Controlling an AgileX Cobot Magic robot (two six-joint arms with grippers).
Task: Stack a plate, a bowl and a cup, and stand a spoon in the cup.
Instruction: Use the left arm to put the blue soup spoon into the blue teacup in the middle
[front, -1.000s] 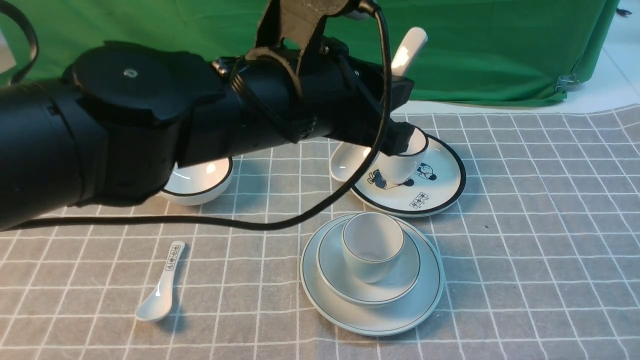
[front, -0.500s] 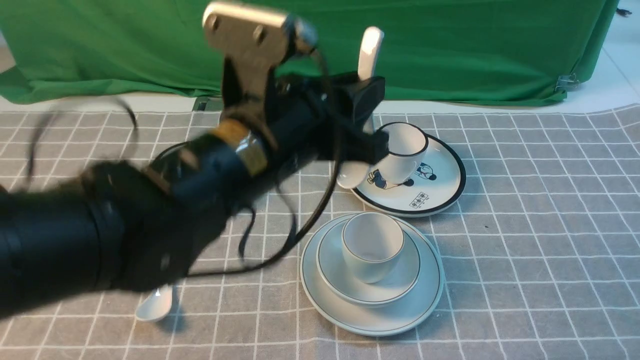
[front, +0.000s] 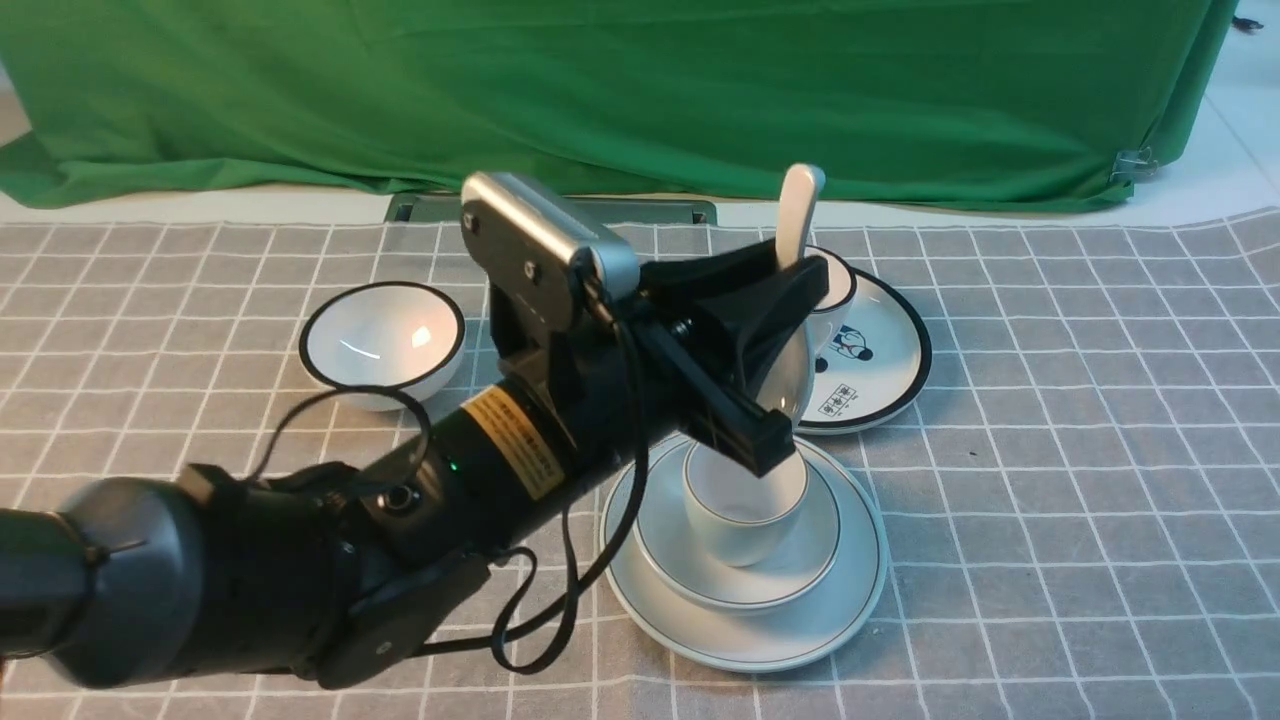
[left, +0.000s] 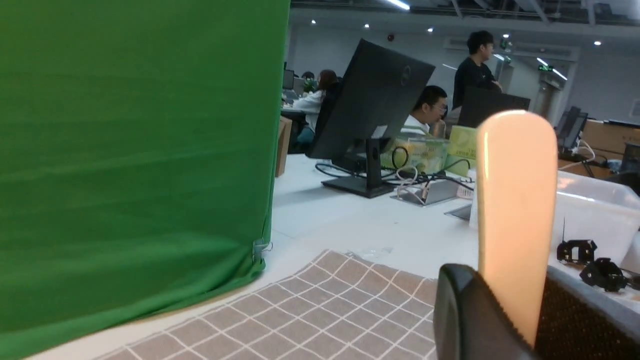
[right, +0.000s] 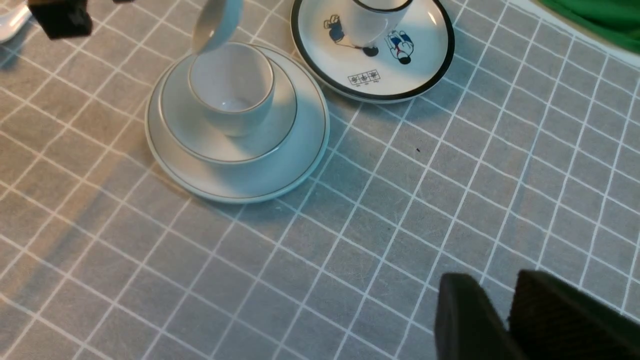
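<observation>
Above the cup (front: 741, 522), stacked in the bowl (front: 803, 572) on the plate (front: 782, 642), the left pincer (front: 782, 365) clenched the spoon (front: 800, 205) upright, scoop down; whether the right pincer (right: 507, 300) was released, I could not tell.

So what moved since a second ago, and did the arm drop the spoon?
The left gripper swung down and nearer from beside the cartoon plate, keeping hold of the spoon, whose scoop now hangs just above the cup. Nothing was let go. The plate, bowl, cup, cartoon plate and black-rimmed bowl stayed put.
</observation>
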